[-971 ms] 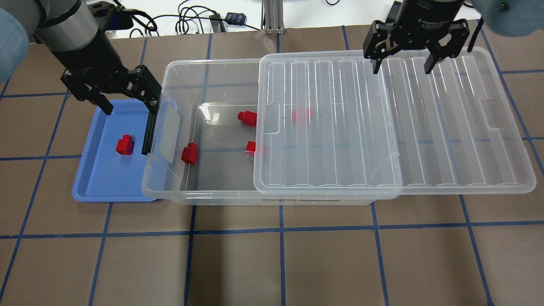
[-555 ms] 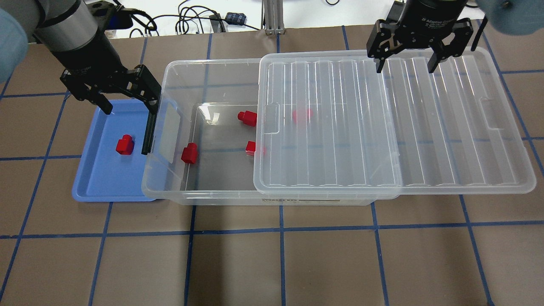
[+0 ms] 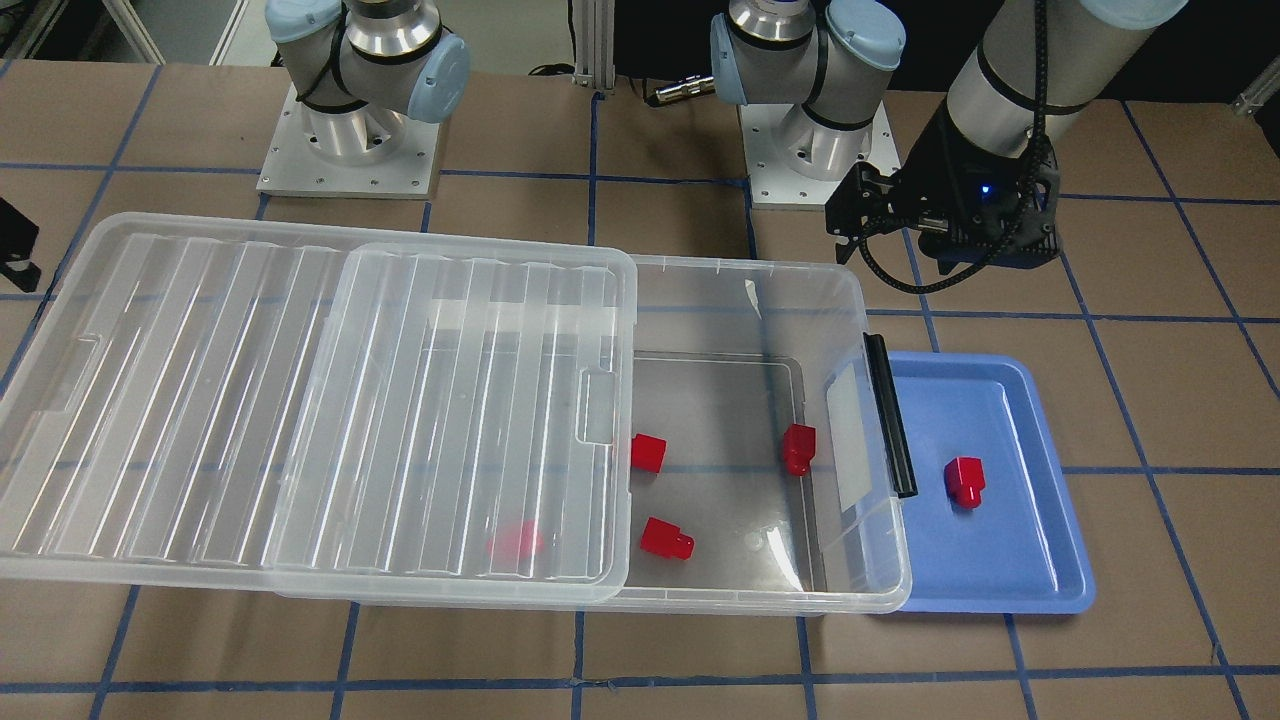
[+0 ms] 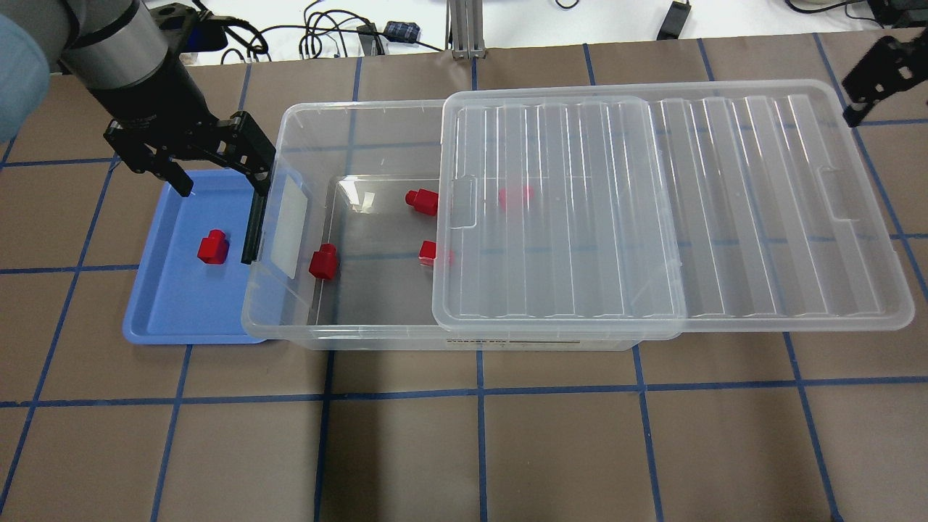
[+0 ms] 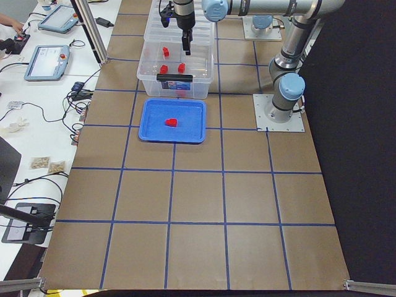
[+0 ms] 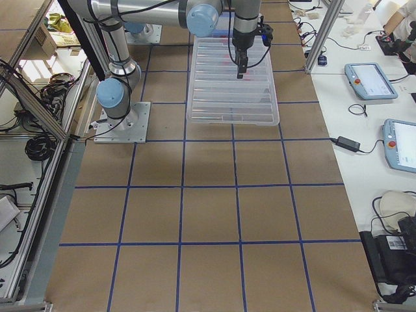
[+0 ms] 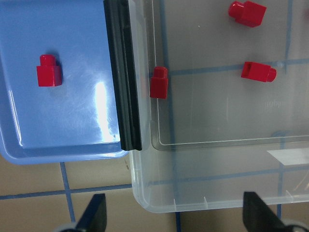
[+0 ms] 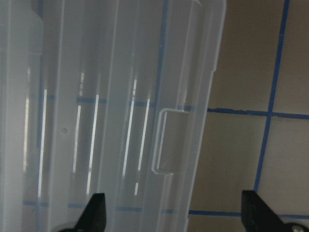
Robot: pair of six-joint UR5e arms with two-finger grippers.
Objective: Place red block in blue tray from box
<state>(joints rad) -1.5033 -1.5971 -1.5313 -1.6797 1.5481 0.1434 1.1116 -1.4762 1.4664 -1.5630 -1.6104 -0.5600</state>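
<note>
A: At the left of the overhead view, what is there?

B: The blue tray (image 4: 165, 313), a shallow one of smooth light-blue plastic with raised rim and round corners. One red block (image 4: 212, 247) lies in its middle part. It is a glossy cube with a short round stub. Over the tray's upper edge hangs the left gripper (image 4: 221, 190). Its black fingers are spread wide and there is nothing between them.

A: And toward the centre?

B: A black clip (image 4: 251, 233) sits on the end wall of the box (image 4: 377, 339), which just overlaps the tray's right rim. The box is a large bin of clear plastic. Three more red blocks (image 4: 323, 261) lie on its uncovered floor, and a fourth one (image 4: 515, 194) shows only as a blurred red spot under the lid (image 4: 725, 217). The lid is translucent with long ribs, and it sticks out past the box to the right.

A: And the right gripper?

B: In its wrist view the right gripper (image 8: 176, 217) has both fingers far apart, holding nothing, over the lid's edge.

A: What changed from before?

B: The right gripper was over the lid's upper edge. Now it is at the upper right corner of the frame. The left gripper and all blocks are where they were.
</note>
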